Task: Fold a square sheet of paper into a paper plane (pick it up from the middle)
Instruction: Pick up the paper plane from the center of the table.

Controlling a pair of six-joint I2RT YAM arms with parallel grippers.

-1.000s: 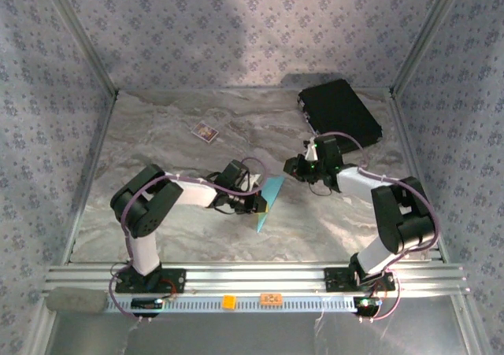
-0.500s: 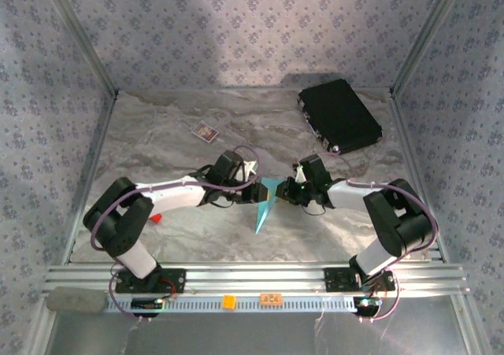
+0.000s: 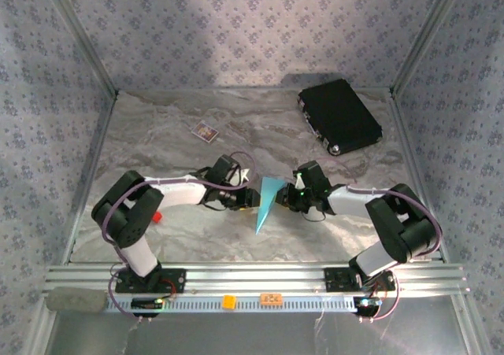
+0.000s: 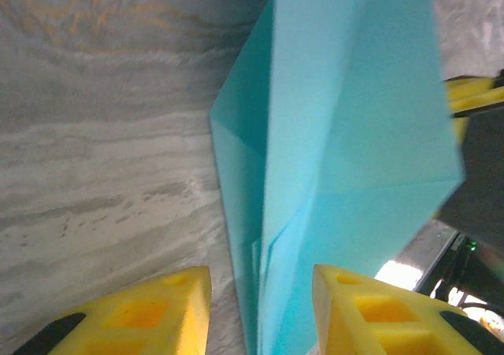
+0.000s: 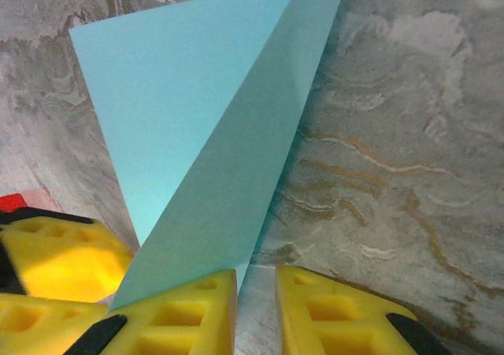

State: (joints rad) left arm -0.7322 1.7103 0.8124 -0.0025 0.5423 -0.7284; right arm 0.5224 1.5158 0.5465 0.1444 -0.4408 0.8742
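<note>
Newly parted left fingers (image 4: 157,312), creased plane (image 4: 346,119)

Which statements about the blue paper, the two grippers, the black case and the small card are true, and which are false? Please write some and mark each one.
1. The light-blue paper lies between the left gripper and the right gripper. True.
2. The paper is a flat, unfolded square. False: it is folded into a narrow pointed shape with creases.
3. The black case lies at the far right of the table, apart from the paper. True.
4. The left gripper's fingers are pressed together. False: they stand apart, with the paper's edge between them.
5. The small dark card rests on the black case. False: it lies on the table, left of the case.
</note>
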